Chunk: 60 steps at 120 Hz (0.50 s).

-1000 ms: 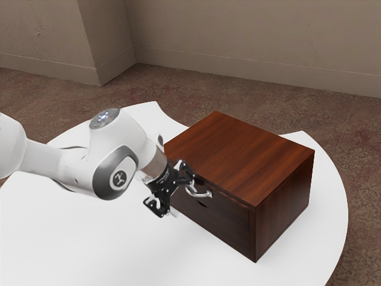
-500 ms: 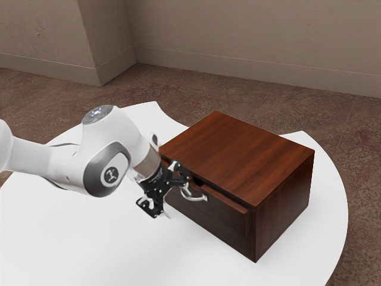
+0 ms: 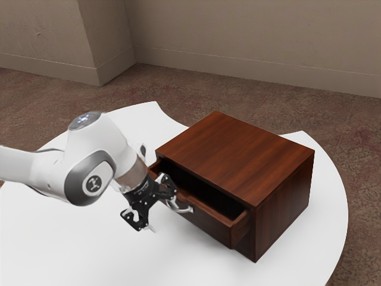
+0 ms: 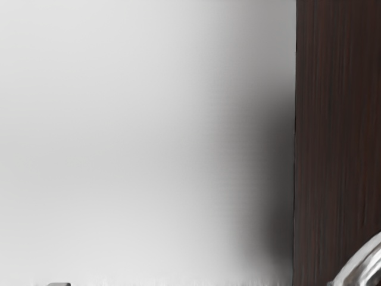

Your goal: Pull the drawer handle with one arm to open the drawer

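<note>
A dark wooden cabinet (image 3: 238,161) stands on the white table (image 3: 71,250). Its upper drawer (image 3: 205,208) is slid partway out toward the exterior view's left, with a dark gap showing under the cabinet top. A curved silver handle (image 3: 181,207) sits on the drawer front. My black gripper (image 3: 168,198) is at that handle, its fingers wide open, one hooked behind it. In the wrist view the dark drawer front (image 4: 336,143) rises beside the white tabletop (image 4: 131,137), and a piece of the silver handle (image 4: 366,268) shows close to my hand.
The round white table has a notched edge behind the cabinet (image 3: 297,136). Brown carpet (image 3: 53,95) and beige walls surround it. My white arm (image 3: 77,170) lies over the table on the exterior view's left.
My gripper has moved toward the exterior view's lower left, pulling the handle with one hooked finger. The drawer, shut two seconds ago, has slid out with it and now shows a wide dark gap.
</note>
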Motion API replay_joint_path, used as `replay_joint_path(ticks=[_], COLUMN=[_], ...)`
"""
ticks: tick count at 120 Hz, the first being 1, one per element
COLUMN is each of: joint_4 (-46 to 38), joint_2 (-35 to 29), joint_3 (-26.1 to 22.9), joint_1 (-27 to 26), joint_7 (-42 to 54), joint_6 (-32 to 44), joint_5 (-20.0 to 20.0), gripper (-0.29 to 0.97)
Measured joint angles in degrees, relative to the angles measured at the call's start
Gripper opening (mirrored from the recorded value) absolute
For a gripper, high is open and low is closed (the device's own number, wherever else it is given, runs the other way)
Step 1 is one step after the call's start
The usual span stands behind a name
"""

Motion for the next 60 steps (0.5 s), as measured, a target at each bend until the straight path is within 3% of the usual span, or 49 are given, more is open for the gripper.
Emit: replay_joint_path(ticks=[60], joint_4=[-3.59], joint_2=[-6.29], joint_3=[0.11], joint_1=[0.34], joint_7=[-1.47], joint_6=[-5.08], joint_5=[0.17], gripper=[0.5])
